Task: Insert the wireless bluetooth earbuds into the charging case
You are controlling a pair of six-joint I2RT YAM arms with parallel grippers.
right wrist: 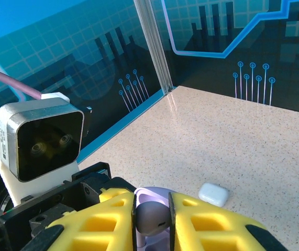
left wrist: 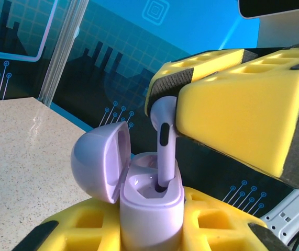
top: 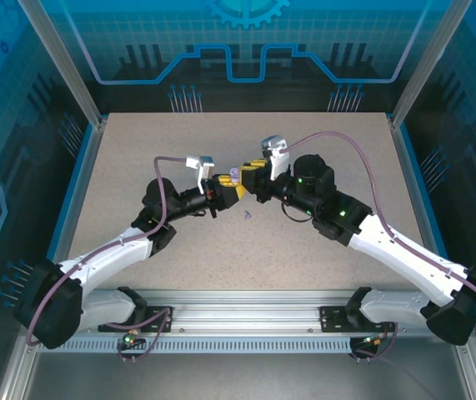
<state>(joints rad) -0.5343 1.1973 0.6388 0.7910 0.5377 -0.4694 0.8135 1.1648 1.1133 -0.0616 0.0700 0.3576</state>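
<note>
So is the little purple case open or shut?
Open. In the left wrist view, the lid of the case is flipped back to the left, and an earbud pokes stem-down into one slot.

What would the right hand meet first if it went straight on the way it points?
Likely the open charging case in the left hand: the earbud in the right hand has its stem in a socket.

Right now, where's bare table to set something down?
Bare: the table along the back wall, and the near patch before the front rail. Crowded: the centre, where the left end effector and right end effector meet over the charging case, a tiny purple piece just nearer.
</note>
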